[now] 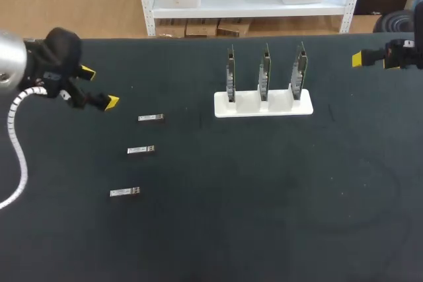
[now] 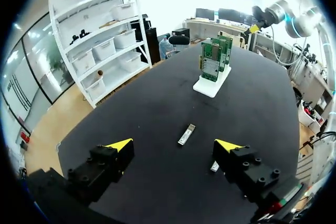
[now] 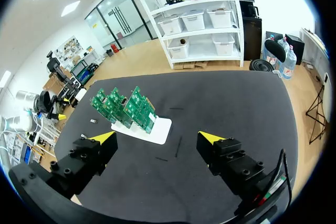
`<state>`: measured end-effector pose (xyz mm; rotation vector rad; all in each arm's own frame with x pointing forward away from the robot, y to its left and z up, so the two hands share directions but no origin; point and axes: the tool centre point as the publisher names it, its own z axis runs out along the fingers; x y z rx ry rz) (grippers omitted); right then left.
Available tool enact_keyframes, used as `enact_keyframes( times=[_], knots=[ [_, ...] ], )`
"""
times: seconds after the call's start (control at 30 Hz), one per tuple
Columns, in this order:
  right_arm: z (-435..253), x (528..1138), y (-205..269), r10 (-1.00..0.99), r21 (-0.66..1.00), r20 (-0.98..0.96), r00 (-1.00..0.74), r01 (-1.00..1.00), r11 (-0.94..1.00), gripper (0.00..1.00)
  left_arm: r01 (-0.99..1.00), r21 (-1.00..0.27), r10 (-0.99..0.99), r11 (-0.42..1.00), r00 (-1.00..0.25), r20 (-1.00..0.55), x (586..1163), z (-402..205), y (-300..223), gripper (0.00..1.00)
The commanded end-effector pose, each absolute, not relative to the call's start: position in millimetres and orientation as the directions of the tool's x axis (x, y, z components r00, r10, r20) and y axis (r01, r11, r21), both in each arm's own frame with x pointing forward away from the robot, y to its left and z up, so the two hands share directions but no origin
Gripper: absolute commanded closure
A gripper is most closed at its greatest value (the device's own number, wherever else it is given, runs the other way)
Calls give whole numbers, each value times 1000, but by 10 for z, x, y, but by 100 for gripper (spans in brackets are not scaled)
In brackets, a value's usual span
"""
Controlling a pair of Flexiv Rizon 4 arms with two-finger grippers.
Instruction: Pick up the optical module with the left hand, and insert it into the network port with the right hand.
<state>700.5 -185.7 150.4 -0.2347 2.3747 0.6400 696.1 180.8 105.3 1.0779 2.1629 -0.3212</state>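
At the left of the black table (image 1: pixel 264 229), three optical modules, flat and apart in a loose column: far module (image 1: pixel 151 118), middle module (image 1: pixel 141 150), near module (image 1: pixel 124 192). Just left of the far module, over the table, the left gripper (image 1: pixel 99 86), fingers spread wide, nothing in them (one module ahead of its tips in the wrist view). Right of centre, a white stand (image 1: pixel 263 105) with three upright green cards (image 1: pixel 264 70). At the far right edge, the right gripper (image 3: pixel 157 138), likewise splayed and empty.
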Motion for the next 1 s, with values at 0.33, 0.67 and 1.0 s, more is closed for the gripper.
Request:
enact_keyframes(
  times=[0.33, 0.67, 1.0],
  knots=[
    [1508, 6996, -1848, 0, 382, -642, -767, -320, 867, 0, 856, 223, 752, 467, -252, -609, 6985, 994, 1768, 0],
    [1508, 6996, -1848, 0, 382, -642, -767, -320, 867, 0, 915, 371, 946, 155, -30, -322, 6950, 736, 1639, 0],
    [1508, 6996, -1848, 0, 382, -642, -767, -320, 867, 0, 923, 374, 972, 90, 0, -235, 7068, 728, 1566, 0]
  ],
)
